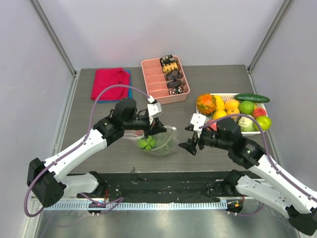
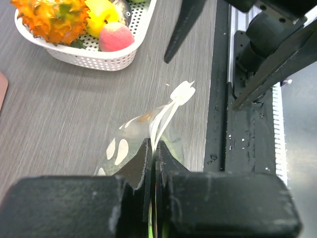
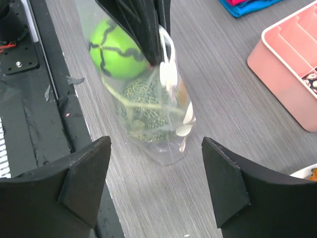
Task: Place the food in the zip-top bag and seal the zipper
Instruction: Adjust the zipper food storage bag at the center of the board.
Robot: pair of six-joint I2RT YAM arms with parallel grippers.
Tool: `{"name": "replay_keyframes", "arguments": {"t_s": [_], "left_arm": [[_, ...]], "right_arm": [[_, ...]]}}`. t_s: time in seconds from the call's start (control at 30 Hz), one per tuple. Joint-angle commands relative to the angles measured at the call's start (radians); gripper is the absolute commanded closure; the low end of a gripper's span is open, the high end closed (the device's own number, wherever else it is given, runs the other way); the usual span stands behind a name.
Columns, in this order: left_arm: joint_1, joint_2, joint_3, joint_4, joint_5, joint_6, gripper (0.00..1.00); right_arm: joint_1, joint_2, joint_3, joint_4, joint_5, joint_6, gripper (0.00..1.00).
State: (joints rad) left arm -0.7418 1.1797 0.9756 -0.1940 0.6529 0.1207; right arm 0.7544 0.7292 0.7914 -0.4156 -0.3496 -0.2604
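Pinching the zip-top bag (image 1: 162, 145), the left gripper (image 1: 149, 131) angles down; the right gripper (image 1: 189, 145) gapes just beside.

Clear dotted bag (image 3: 171, 148), upright, six o'clock of the pink tray (image 1: 152, 82), contains bright green fruit (image 3: 119, 49) and netted yellow-green fruit (image 3: 146, 106).

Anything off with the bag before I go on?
Nothing is spilled or torn. The bag is bunched upright, pinched at its top edge by the shut left gripper. The bright green fruit and a netted yellow-green fruit are inside, and a red fruit partly shows in it. The right gripper is open, apart from the bag.
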Motion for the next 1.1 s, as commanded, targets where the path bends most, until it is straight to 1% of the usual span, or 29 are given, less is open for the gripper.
{"name": "replay_keyframes", "arguments": {"t_s": [0.0,0.03,0.13,0.2,0.3,0.33,0.4,0.43,0.5,0.53,0.6,0.63,0.67,0.7,0.73,0.77,0.87,0.93,0.97,1.07], "left_arm": [[0.018,-0.031,0.011,0.070,0.112,-0.032,1.00],[0.019,-0.029,0.011,0.070,0.134,-0.029,1.00],[0.019,-0.032,0.011,0.074,0.152,-0.035,1.00],[0.019,-0.032,0.012,0.070,0.159,-0.027,1.00],[0.021,-0.037,0.014,0.056,0.160,-0.018,1.00],[0.021,-0.035,0.015,0.047,0.162,-0.013,1.00],[0.021,-0.037,0.014,0.042,0.159,-0.013,1.00],[0.021,-0.035,0.012,0.042,0.156,-0.016,1.00],[0.021,-0.037,0.014,0.044,0.152,-0.019,1.00],[0.021,-0.037,0.014,0.044,0.152,-0.019,1.00],[0.021,-0.032,0.014,0.041,0.155,-0.023,1.00],[0.021,-0.031,0.014,0.039,0.154,-0.024,1.00],[0.022,-0.031,0.014,0.036,0.152,-0.023,1.00],[0.022,-0.031,0.015,0.031,0.148,-0.021,1.00],[0.022,-0.034,0.015,0.027,0.125,-0.018,0.97],[0.022,-0.034,0.017,0.025,0.108,-0.016,0.85],[0.021,-0.045,0.023,0.036,0.033,-0.018,0.66],[0.019,-0.054,0.026,0.072,0.010,-0.029,0.60],[0.016,-0.061,0.023,0.089,0.004,-0.044,0.55],[-0.016,-0.055,0.032,0.111,0.005,-0.026,0.51]], "right_arm": [[-0.009,-0.045,-0.081,0.185,0.000,0.061,0.24],[-0.009,-0.045,-0.090,0.243,-0.003,0.067,0.25],[-0.009,-0.019,-0.106,0.326,-0.009,0.072,0.30],[-0.010,0.008,-0.110,0.354,-0.020,0.073,0.31],[-0.010,0.024,-0.124,0.411,-0.022,0.078,0.36],[-0.010,0.035,-0.124,0.449,-0.026,0.079,0.40],[-0.010,0.045,-0.123,0.457,-0.046,0.078,0.45],[-0.012,0.047,-0.121,0.459,-0.052,0.078,0.51],[-0.012,0.049,-0.124,0.462,-0.071,0.073,0.59],[-0.010,0.049,-0.124,0.466,-0.081,0.072,0.66],[-0.010,0.053,-0.120,0.472,-0.088,0.070,0.77],[-0.010,0.055,-0.118,0.472,-0.094,0.070,0.94],[-0.012,0.056,-0.116,0.471,-0.095,0.069,0.99],[-0.010,0.053,-0.116,0.469,-0.095,0.067,0.99],[-0.010,0.052,-0.116,0.468,-0.095,0.061,0.99],[-0.012,0.047,-0.118,0.465,-0.094,0.059,0.99],[-0.012,0.039,-0.110,0.448,-0.101,0.069,0.99],[-0.010,0.036,-0.110,0.437,-0.111,0.070,0.99],[-0.012,0.036,-0.109,0.434,-0.120,0.070,0.99],[-0.012,0.038,-0.107,0.423,-0.129,0.066,0.99]]}}
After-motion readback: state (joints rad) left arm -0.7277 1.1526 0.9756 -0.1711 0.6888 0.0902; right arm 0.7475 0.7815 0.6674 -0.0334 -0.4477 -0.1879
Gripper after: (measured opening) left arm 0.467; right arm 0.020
